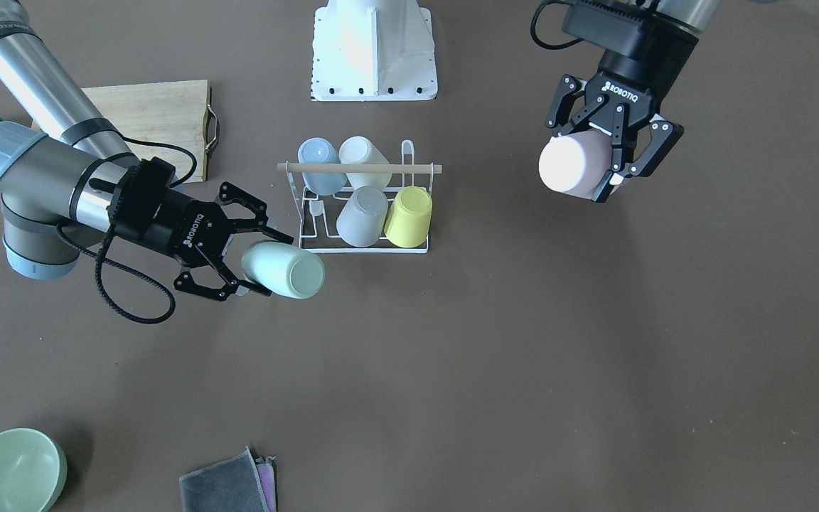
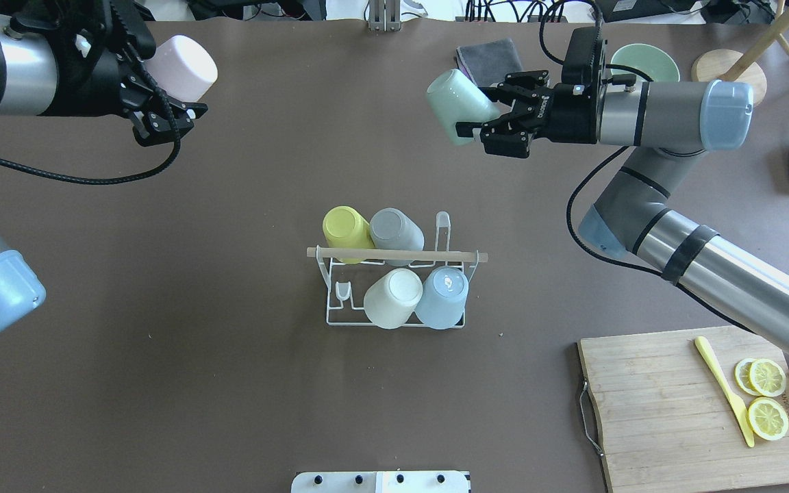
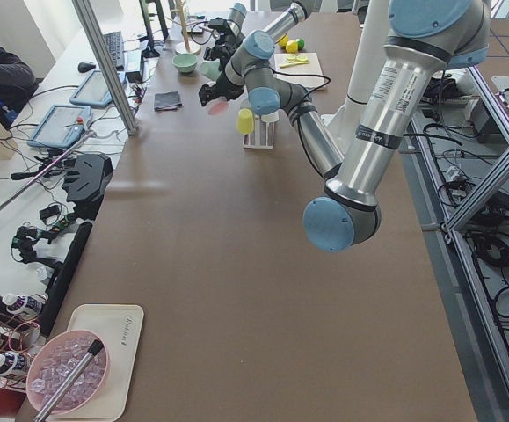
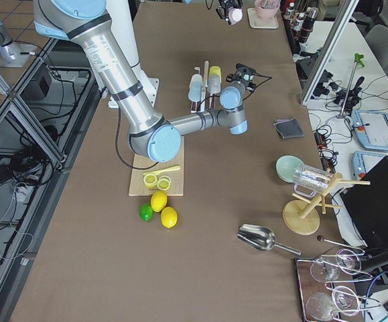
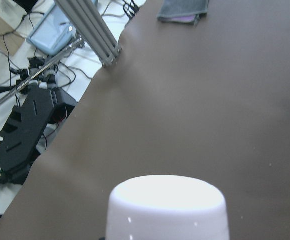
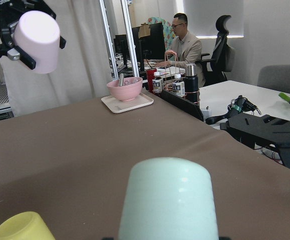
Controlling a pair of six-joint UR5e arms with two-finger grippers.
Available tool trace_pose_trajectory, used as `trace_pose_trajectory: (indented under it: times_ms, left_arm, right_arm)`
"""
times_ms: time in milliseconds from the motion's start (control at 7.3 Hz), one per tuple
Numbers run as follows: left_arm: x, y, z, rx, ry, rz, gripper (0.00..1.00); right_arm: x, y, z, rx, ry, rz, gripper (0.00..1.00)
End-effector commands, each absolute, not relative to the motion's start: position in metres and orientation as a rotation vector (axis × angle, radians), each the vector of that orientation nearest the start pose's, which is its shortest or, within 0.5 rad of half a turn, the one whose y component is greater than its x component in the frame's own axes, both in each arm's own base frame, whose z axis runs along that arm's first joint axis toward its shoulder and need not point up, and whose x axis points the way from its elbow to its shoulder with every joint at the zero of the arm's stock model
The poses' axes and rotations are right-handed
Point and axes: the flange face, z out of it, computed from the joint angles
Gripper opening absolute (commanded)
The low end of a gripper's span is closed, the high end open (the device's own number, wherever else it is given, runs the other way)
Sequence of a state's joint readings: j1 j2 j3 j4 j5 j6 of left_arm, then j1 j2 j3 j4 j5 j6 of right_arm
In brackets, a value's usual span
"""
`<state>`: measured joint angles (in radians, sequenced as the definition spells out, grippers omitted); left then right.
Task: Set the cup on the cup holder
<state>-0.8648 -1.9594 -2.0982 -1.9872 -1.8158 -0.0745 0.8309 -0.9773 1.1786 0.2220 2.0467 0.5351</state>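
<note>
The white wire cup holder with a wooden rod stands mid-table. It carries a blue cup, a cream cup, a grey cup and a yellow cup. My left gripper is shut on a pale pink cup, held in the air well to the holder's side; the cup also shows at the bottom of the left wrist view. My right gripper is shut on a mint green cup, held sideways just beside the holder's front corner; it also shows in the right wrist view.
A wooden cutting board with lemon slices and a yellow knife lies near the right arm. A green bowl and a grey cloth sit at the operators' edge. The robot base stands behind the holder.
</note>
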Motion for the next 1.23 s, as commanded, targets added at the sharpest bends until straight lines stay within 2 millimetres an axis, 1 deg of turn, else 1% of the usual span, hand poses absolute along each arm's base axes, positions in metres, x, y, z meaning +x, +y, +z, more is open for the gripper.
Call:
trace_pose_trajectory:
  times_ms: [0, 137, 274, 411, 548, 685, 822, 959, 1096]
  left_arm:
    - [0.277, -0.433, 0.15, 1.378, 0.876, 0.704, 0.49]
    - [0.298, -0.426, 0.154, 1.474, 0.957, 0.653, 0.49]
    - [0.321, -0.406, 0.16, 1.576, 1.049, 0.621, 0.49]
    - [0.325, -0.387, 0.166, 1.656, 1.118, 0.593, 0.5]
    - [0.33, -0.37, 0.171, 1.737, 1.194, 0.561, 0.5]
    - [0.348, -0.36, 0.194, 1.814, 1.271, 0.506, 0.49]
    - [0.371, -0.357, 0.227, 1.837, 1.305, 0.473, 0.49]
    - [0.392, -0.348, 0.247, 1.824, 1.344, 0.486, 0.5]
    - [0.41, -0.334, 0.265, 1.824, 1.4, 0.492, 0.5]
  right_arm:
    - [-0.394, -0.529, 0.301, 1.512, -1.409, -0.685, 0.31]
    - [-0.395, -0.52, 0.3, 1.547, -1.44, -0.692, 0.31]
    - [-0.396, -0.511, 0.306, 1.576, -1.457, -0.682, 0.31]
    - [-0.404, -0.501, 0.306, 1.604, -1.474, -0.659, 0.31]
    - [-0.417, -0.487, 0.309, 1.613, -1.499, -0.638, 0.31]
    - [-0.427, -0.474, 0.315, 1.619, -1.515, -0.614, 0.31]
    - [-0.427, -0.461, 0.328, 1.639, -1.535, -0.602, 0.32]
    - [-0.423, -0.457, 0.334, 1.661, -1.546, -0.59, 0.32]
    - [-0.426, -0.452, 0.337, 1.669, -1.553, -0.569, 0.32]
